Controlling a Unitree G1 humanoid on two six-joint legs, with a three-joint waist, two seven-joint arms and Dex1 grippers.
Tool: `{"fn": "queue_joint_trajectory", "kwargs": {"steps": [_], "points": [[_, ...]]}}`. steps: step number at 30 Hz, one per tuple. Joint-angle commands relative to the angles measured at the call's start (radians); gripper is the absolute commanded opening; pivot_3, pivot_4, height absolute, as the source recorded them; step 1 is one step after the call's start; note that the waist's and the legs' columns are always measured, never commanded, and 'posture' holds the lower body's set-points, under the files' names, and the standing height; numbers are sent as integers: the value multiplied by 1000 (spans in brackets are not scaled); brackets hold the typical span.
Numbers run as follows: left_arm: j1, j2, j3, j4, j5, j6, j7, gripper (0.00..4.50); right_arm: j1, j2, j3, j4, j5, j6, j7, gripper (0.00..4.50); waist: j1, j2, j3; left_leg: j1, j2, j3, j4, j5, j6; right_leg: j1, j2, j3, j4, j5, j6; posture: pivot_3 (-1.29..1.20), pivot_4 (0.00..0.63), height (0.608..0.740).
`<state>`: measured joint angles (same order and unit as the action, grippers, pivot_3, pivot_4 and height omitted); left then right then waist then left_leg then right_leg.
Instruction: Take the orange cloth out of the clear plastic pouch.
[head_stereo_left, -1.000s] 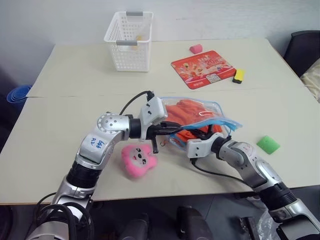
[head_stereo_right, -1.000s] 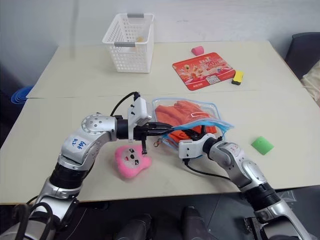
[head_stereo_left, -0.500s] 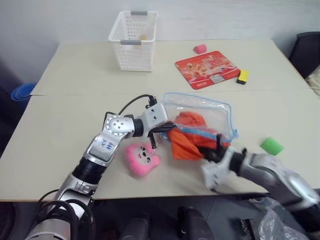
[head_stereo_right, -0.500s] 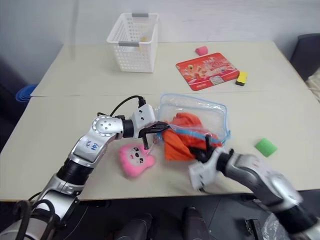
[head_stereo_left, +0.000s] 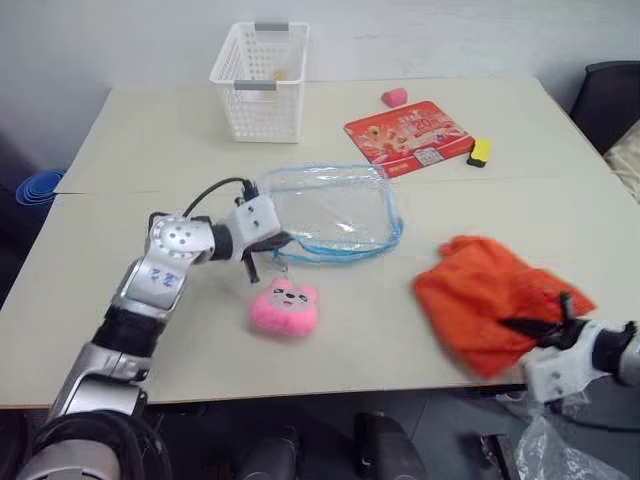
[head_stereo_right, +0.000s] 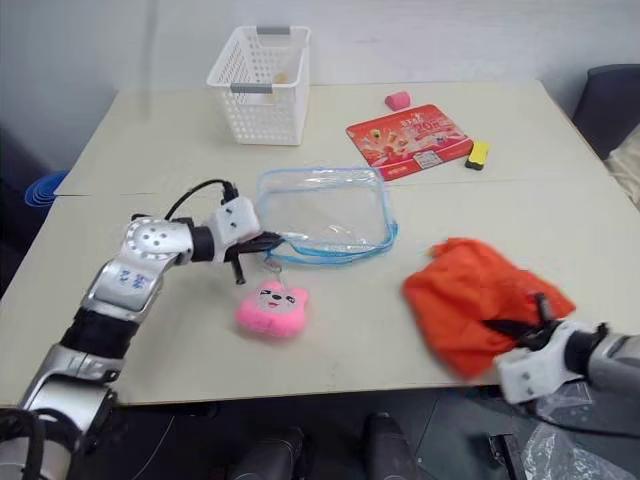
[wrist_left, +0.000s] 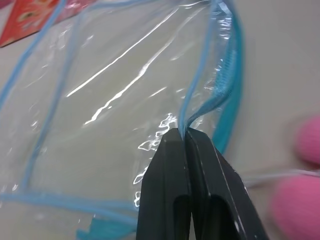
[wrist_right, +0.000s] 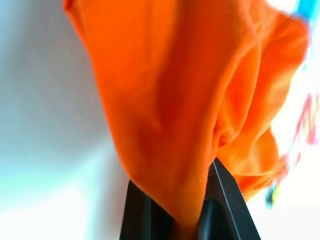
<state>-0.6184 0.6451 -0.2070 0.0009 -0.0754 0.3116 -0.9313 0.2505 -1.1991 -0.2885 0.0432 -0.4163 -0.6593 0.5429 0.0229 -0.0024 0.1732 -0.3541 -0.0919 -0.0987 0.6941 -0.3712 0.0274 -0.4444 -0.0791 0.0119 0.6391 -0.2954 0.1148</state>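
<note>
The clear plastic pouch (head_stereo_left: 330, 208) with light blue edging lies flat and empty at the table's middle. My left gripper (head_stereo_left: 270, 243) is shut on the pouch's blue edge (wrist_left: 187, 112) at its near-left corner. A pink plush charm (head_stereo_left: 285, 307) lies just in front of it, tied to the pouch. The orange cloth (head_stereo_left: 490, 300) is outside the pouch, off to the right near the table's front edge, hanging crumpled from my right gripper (head_stereo_left: 545, 330), which is shut on a fold of the orange cloth (wrist_right: 180, 115).
A white lattice basket (head_stereo_left: 258, 68) stands at the back left. A red printed card (head_stereo_left: 408, 132), a small pink block (head_stereo_left: 392, 97) and a yellow-and-black block (head_stereo_left: 478, 151) lie at the back right. A dark chair (head_stereo_left: 605, 95) stands beyond the right edge.
My right gripper has pulled the orange cloth fully out of the pouch and carried it to the right and toward me. My left gripper drew the emptied pouch leftward.
</note>
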Motion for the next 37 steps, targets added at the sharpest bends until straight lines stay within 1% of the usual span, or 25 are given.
{"fn": "queue_joint_trajectory", "kwargs": {"steps": [1,4,6,8,10,11,12,15,16,17,19,21,22,23,25,26,28,31,32,34,37], "points": [[48,33,-1,-225,-93,43,-103,0,-93,76,-17,27,79,135,-24,15,1,0,0,0,1,-1,0,0,0,1,0,2,-1,0,0,0,150,740],[75,46,-15,-288,-115,88,-134,0,-194,159,37,13,142,243,2,15,0,1,0,0,1,-1,1,0,0,1,0,5,-1,0,0,0,150,740],[81,52,-21,-291,-109,80,-146,0,-249,197,76,15,133,293,8,15,-1,1,0,0,1,-1,1,0,0,1,0,5,0,0,0,0,150,740],[75,60,-32,-265,-77,59,-145,0,-304,227,127,41,92,324,-1,15,-1,1,-1,0,0,-1,0,0,0,1,0,5,0,0,0,0,150,740],[57,65,-43,-232,-37,57,-127,0,-327,244,155,50,100,361,18,628,-2,1,-1,0,0,-1,0,0,0,0,1,5,0,0,0,0,150,740],[50,62,-41,-221,-28,68,-114,226,-327,248,156,45,112,377,27,802,-2,1,-1,0,0,0,0,0,0,0,0,5,1,0,0,0,150,740],[46,56,-36,-215,-24,86,-100,522,-317,245,157,33,128,386,44,1233,-1,1,-1,0,0,0,0,0,0,0,0,5,1,0,0,0,150,740],[48,47,-20,-219,-33,121,-83,1276,-265,232,141,-29,186,412,108,2097,4,1,-1,0,0,-1,0,0,0,0,0,5,0,0,0,0,150,740],[51,40,-8,-227,-45,139,-71,1623,-246,232,126,-59,213,432,126,2476,3,1,-1,0,0,-1,0,0,0,0,0,5,0,0,0,0,150,740],[59,35,15,-242,-71,165,-65,1902,-214,233,93,-109,269,472,160,2779,3,1,-1,0,0,-1,0,0,0,0,0,5,0,0,0,0,150,740],[70,29,61,-263,-120,221,-56,2574,-165,242,23,-201,372,573,210,3530,3,1,-1,-1,0,-1,0,0,0,0,0,5,0,0,0,0,150,740],[80,27,128,-283,-201,277,-66,3162,-116,244,-56,-292,494,690,269,4204,3,1,-1,-1,1,-2,0,0,0,0,0,5,0,0,0,0,150,740],[82,31,177,-291,-256,318,-73,3430,-77,241,-112,-342,569,783,307,4474,3,1,-1,-1,1,-2,1,0,0,0,0,5,0,0,0,0,150,740],[82,45,234,-291,-322,372,-87,3812,-32,241,-186,-394,670,876,357,4500,3,1,-1,-1,1,-2,1,0,0,0,0,5,0,0,0,0,150,740],[86,91,325,-272,-412,433,-128,4418,32,238,-329,-452,822,1053,423,4500,2,1,0,-1,1,-2,0,0,0,0,0,4,1,0,0,0,150,740],[91,116,359,-256,-437,435,-150,4418,51,234,-391,-459,875,1129,441,4500,1,1,0,-1,1,-2,0,0,0,0,0,4,0,0,0,0,150,740],[97,190,421,-168,-461,425,-206,4418,87,217,-526,-409,950,1259,491,4500,1,1,-1,0,1,-2,0,0,0,1,0,5,0,0,0,0,150,740],[104,313,449,-7,-425,316,-320,4418,152,200,-690,-310,1025,1389,582,4500,3,1,-1,1,1,-2,-2,0,0,1,0,5,-1,0,0,0,150,740],[98,337,442,33,-412,286,-342,4418,165,197,-716,-289,1034,1407,598,4500,3,1,-1,1,1,-2,-3,0,0,2,0,5,-2,0,-1,0,150,740],[72,372,416,100,-393,238,-382,4418,171,198,-740,-238,1007,1391,587,4500,5,1,0,1,1,-2,-4,0,0,2,0,5,-3,0,-1,0,150,740],[31,390,370,172,-351,162,-423,4418,174,207,-734,-204,982,1371,578,4500,6,1,0,1,-1,-2,-4,0,1,2,-2,5,-4,0,0,0,150,740]]}}
